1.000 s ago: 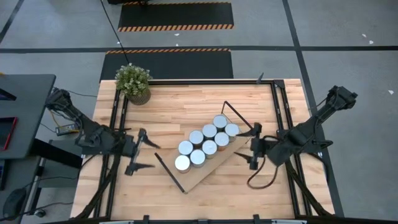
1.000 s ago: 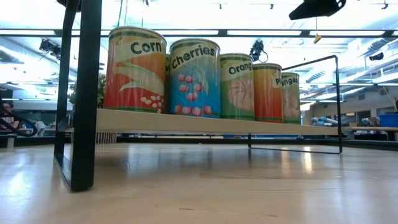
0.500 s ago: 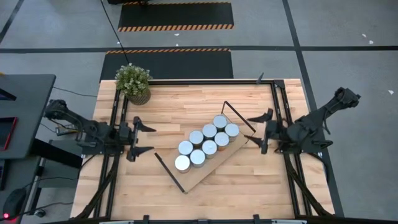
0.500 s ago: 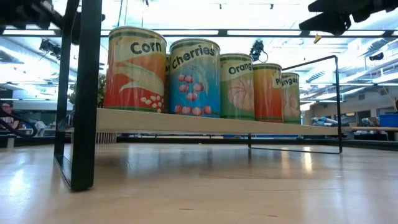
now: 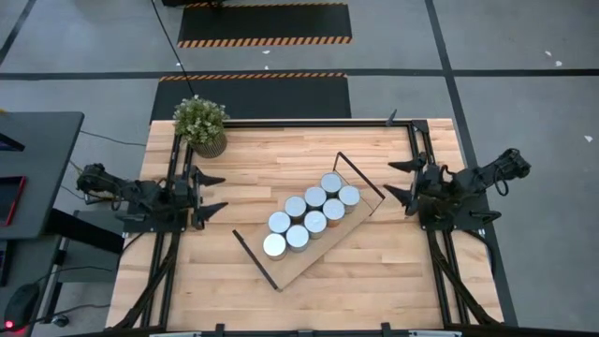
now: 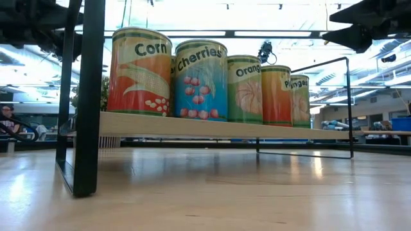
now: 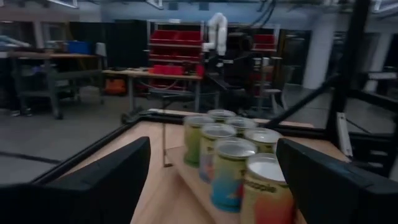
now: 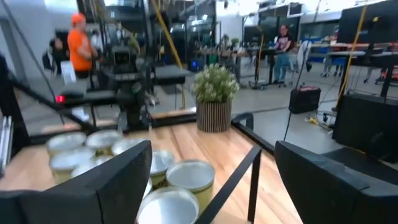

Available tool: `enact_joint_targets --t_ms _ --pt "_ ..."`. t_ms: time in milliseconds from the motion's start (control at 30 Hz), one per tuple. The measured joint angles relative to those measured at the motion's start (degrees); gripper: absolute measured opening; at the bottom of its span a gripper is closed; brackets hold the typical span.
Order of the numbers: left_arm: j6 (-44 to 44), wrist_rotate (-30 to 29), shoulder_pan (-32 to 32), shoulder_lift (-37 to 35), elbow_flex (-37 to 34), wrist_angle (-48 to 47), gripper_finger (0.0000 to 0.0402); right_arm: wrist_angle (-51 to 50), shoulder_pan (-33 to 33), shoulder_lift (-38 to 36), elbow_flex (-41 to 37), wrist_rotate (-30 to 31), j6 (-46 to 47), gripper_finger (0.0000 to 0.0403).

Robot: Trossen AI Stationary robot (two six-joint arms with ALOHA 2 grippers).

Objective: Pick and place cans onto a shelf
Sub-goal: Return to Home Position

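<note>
The left arm (image 5: 131, 195) and the right arm (image 5: 468, 187) are showing matt black all over, slim links joined by bulkier rounded housings. The left gripper (image 5: 215, 194) and the right gripper (image 5: 393, 180) are each carrying two dark fingers (image 7: 106, 183), broad at the root and tapering to pointed tips.

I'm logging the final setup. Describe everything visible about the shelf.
The shelf is a long pale-wood board with a thin black wire frame at each short end, set diagonally on the table. The frames hold the board raised above the tabletop. Upright cans stand on it in two rows along one long edge; the other edge is bare.
</note>
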Motion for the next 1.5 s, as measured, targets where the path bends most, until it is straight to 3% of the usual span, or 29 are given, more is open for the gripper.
enact_joint_targets --t_ms 133,267,533,1000,1300,1433,1500 --pt "-0.3 -0.29 1.11 -1.86 0.03 -2.75 0.0355 0.01 -1.36 -6.66 -2.32 -2.03 -0.71 0.0346" --pt "-0.04 0.28 1.65 -1.73 0.02 -3.73 0.0355 0.02 -2.56 -7.07 -3.39 -2.37 -0.91 0.0346" --pt "2.63 9.47 1.65 -1.77 -1.02 -2.53 0.0355 1.41 -5.31 -7.16 -5.35 -3.52 0.57 0.0346" --pt "11.44 9.15 1.49 -1.28 -5.44 1.62 0.0355 11.53 -11.0 -7.12 -14.62 -6.72 0.92 0.0346" --pt "12.72 4.42 1.48 -1.31 -5.46 3.6 0.0355 15.47 -11.9 -7.1 -15.24 -8.53 -1.86 0.0346" --pt "9.58 4.26 1.48 -1.31 -5.49 3.41 0.0355 16.43 -11.92 -7.1 -15.23 -16.4 0.34 0.0346" --pt "8.41 4.26 1.48 -1.31 -5.49 3.29 0.0355 18.75 -11.9 -7.1 -15.24 -17.0 0.44 0.0346"
